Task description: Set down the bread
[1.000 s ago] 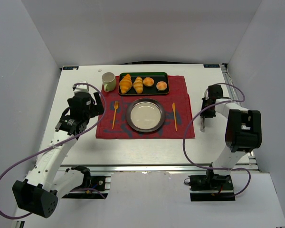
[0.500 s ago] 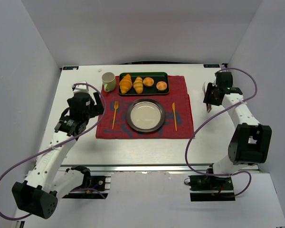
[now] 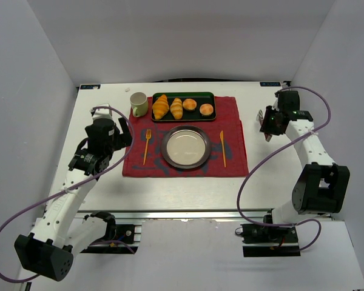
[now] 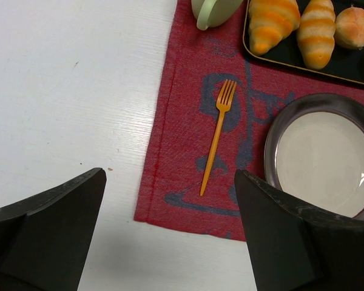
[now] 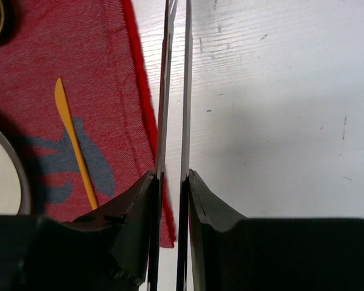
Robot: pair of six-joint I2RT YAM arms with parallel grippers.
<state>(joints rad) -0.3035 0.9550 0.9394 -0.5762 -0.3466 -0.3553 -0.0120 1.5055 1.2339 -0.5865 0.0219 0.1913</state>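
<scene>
Top external: upper centre, black rectangular tray [image 3: 197, 96] carrying wide croissant [image 3: 161, 107], slim ridged golden-orange roll [image 3: 176, 108], two small round buns [image 3: 189, 104]; round silver plate [image 3: 164, 147] just below, empty. Left wrist: left gripper [image 4: 170, 176] spread wide, holding nothing. Right wrist: right gripper [image 5: 171, 176] clamped on thin metal tongs [image 5: 185, 91], blades nearly together. Could well nip the neighbouring croissant, lying just beside the roll.

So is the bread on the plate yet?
Not yet. Done: the right hand grips what look like metal tongs. In hand: only those tongs, no bread. Left to do: the slim bread lies in the black tray beside the bigger croissant, and the plate is empty. The left hand is open by the red cloth, holding nothing.
</scene>
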